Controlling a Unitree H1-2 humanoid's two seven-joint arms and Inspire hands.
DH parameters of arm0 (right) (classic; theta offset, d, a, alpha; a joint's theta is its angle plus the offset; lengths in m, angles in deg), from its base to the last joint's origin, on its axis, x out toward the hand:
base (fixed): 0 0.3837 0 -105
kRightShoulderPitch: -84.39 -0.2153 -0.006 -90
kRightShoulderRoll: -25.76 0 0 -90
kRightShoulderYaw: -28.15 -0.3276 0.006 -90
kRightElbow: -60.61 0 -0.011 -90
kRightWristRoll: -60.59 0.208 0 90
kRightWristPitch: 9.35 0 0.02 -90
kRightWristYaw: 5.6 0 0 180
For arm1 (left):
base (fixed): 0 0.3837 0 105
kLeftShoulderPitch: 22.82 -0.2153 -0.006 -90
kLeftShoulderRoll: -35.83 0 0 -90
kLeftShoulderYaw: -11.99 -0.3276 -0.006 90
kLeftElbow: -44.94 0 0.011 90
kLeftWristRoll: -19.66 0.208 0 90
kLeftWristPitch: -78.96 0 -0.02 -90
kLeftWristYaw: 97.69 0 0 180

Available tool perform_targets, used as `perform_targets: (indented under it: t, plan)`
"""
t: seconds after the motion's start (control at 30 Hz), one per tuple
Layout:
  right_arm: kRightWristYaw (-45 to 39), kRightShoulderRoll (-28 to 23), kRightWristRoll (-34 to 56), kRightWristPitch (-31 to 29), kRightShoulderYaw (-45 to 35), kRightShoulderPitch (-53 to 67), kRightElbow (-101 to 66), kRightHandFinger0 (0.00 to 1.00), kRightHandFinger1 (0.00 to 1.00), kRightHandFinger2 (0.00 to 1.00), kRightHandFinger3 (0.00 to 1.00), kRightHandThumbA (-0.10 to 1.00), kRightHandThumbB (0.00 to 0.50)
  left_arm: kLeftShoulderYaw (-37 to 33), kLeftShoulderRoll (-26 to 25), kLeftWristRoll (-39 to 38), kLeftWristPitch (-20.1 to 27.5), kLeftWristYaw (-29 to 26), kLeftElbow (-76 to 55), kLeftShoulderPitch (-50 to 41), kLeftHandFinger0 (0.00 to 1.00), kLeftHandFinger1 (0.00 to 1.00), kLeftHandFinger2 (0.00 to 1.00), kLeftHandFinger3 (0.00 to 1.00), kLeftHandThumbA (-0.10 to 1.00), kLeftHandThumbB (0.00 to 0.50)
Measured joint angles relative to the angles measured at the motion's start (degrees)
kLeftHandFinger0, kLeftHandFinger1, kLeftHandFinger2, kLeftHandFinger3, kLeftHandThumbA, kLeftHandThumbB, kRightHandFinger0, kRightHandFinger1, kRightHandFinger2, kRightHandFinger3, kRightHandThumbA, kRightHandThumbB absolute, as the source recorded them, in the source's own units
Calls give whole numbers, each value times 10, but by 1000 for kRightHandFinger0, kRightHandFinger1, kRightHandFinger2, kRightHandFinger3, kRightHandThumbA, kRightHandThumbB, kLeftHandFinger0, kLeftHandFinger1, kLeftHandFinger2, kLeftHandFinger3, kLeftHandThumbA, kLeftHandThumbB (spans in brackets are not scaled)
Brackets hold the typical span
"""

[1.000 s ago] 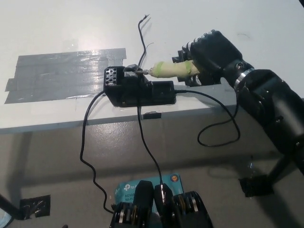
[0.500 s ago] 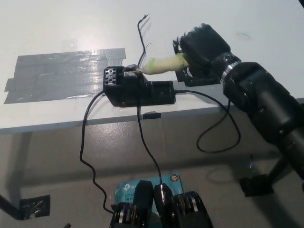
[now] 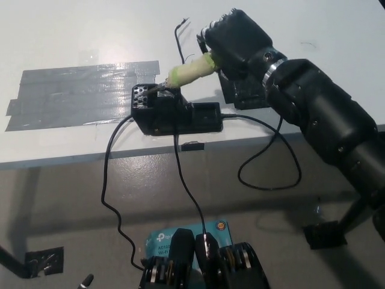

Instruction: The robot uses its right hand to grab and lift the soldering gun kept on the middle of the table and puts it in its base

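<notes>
Over the desk top, the right robot hand [image 3: 234, 39] is clamped on the soldering gun [image 3: 189, 71], its tip at the base [image 3: 174, 115], so I'd ease it in slowly, keeping the tilt lined up with the holder.

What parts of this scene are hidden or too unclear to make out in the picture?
All in the head view:
- Soldering gun: its rear is covered by the black right hand gripping it.
- Its metal tip: too small and dark against the base to tell whether it has entered the holder.
- Left hand: outside the picture.
- Cables: their lower ends vanish behind the robot's body.
- Blue box label: too small to read.
</notes>
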Motion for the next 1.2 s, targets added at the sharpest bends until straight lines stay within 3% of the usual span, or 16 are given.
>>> perform_targets:
  t: [0.13, 0.23, 0.3, 0.47, 0.5, 0.6, 0.63, 0.67, 0.77, 0.8, 0.83, 0.87, 0.97, 1.0, 1.1, 1.2]
  plan:
    - [6, -2, -9, 0, 11, 15, -9, 0, 0, 310, 191, -100, 77, -1, 3, 0, -9, 0, -5, 0, 0, 12, 274, 617, 1000, 500]
    - [16, -4, -12, 0, 13, 29, -9, 0, 16, 394, 216, -100, 100, -2, 3, 0, -11, 0, -7, 0, 0, 0, 265, 609, 1000, 500]
    - [21, -8, -11, 0, 12, 34, -8, 0, 0, 376, 205, -100, 176, -2, 3, 0, -11, 0, -7, 0, 0, 0, 259, 625, 1000, 500]
    - [30, -20, -12, -1, 12, 47, -7, 0, 6, 372, 241, -100, 159, -2, 3, 0, -11, 0, -6, 0, 0, 8, 261, 610, 1000, 500]
    - [30, -24, -12, 0, 12, 50, -8, 0, 28, 593, 281, -100, 129, -2, 3, 0, -11, 0, -6, 0, 0, 15, 256, 606, 1000, 500]
    - [31, -35, -13, 1, 12, 57, -10, 0, 0, 179, 189, -100, 32, -2, 2, 0, -11, 0, -7, -1, 0, 19, 268, 601, 1000, 500]
    - [32, -40, -14, 1, 12, 58, -10, 0, 0, 152, 180, -100, 26, -2, 2, 0, -11, 0, -6, 0, 0, 16, 268, 601, 1000, 500]
    - [32, -44, -14, 1, 12, 58, -10, 0, 3, 296, 276, -100, 18, -2, 2, 0, -11, 0, -5, 0, 0, 1, 256, 586, 1000, 500]
    - [30, -58, -13, 2, 7, 58, -15, 0, 0, 3, 77, -100, 19, -2, 2, 0, -11, 0, -5, 0, 0, 7, 264, 607, 1000, 500]
    - [30, -62, -13, 2, 3, 58, -15, 0, 0, 1, 92, -100, 13, -2, 2, 0, -11, 0, -5, 0, 0, 15, 272, 622, 1000, 500]
    - [30, -63, -12, 2, 0, 58, -15, 0, 0, 256, 72, -100, 29, -2, 2, 0, -11, 0, -5, 0, 0, 16, 275, 625, 1000, 500]
    - [29, -65, -12, 2, -4, 58, -16, 0, 0, 145, 31, -100, 48, -2, 2, 0, -10, 0, -5, 0, 0, 29, 283, 613, 1000, 500]
    - [28, -65, -11, 2, -11, 58, -18, 0, 0, 162, 32, -100, 129, -2, 2, 0, -10, 0, -4, 0, 0, 34, 282, 602, 1000, 500]
    - [28, -65, -11, 2, -13, 58, -18, 0, 9, 446, 96, -100, 184, -2, 2, 0, -10, 0, -4, 0, 0, 31, 277, 596, 1000, 500]
    - [29, -62, -11, 3, -15, 57, -17, 0, 0, 32, 5, -100, 166, -2, 2, 1, -10, 0, -5, -1, 0, 3, 274, 608, 1000, 500]
    - [32, -54, -10, 4, -22, 57, -14, 0, 0, 23, 31, -100, 180, -2, 2, 1, -9, 0, -3, -2, 0, 0, 254, 604, 1000, 500]
